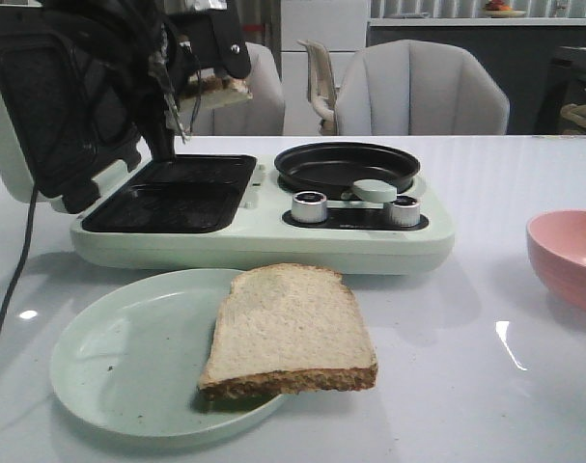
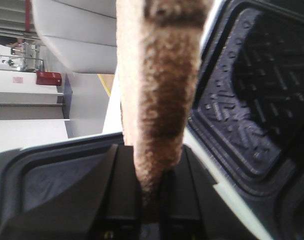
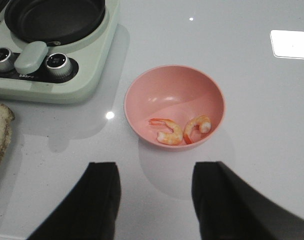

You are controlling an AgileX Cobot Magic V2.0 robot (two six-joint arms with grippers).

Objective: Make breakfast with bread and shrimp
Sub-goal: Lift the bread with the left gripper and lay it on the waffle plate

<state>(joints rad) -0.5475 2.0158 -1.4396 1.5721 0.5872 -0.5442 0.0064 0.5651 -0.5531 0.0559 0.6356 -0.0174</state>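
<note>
While the left gripper (image 2: 152,200) is clamping one slice of bread (image 2: 159,95) edge-on between its closed fingers, it is hanging in the air above the open sandwich plates (image 1: 172,193) of the breakfast maker (image 1: 264,241), close to the raised lid (image 1: 56,106) near the table's far left edge. Seen from the front, that held slice is peeking out pale and brown-crusted beneath the black arm. Over at the right side of the table, the right gripper (image 3: 154,200) is hovering with its fingers spread wide and nothing between them, looking down on the pink bowl (image 3: 174,95), where two shrimp (image 3: 167,131) are lying curled side by side on the bottom. A second slice of bread (image 1: 291,330) is resting on the pale green plate (image 1: 119,367) near the front edge, its crust overhanging the plate's right rim. Behind it, the maker's round black pan (image 1: 348,166) is sitting beside two silver knobs (image 1: 309,206).
</note>
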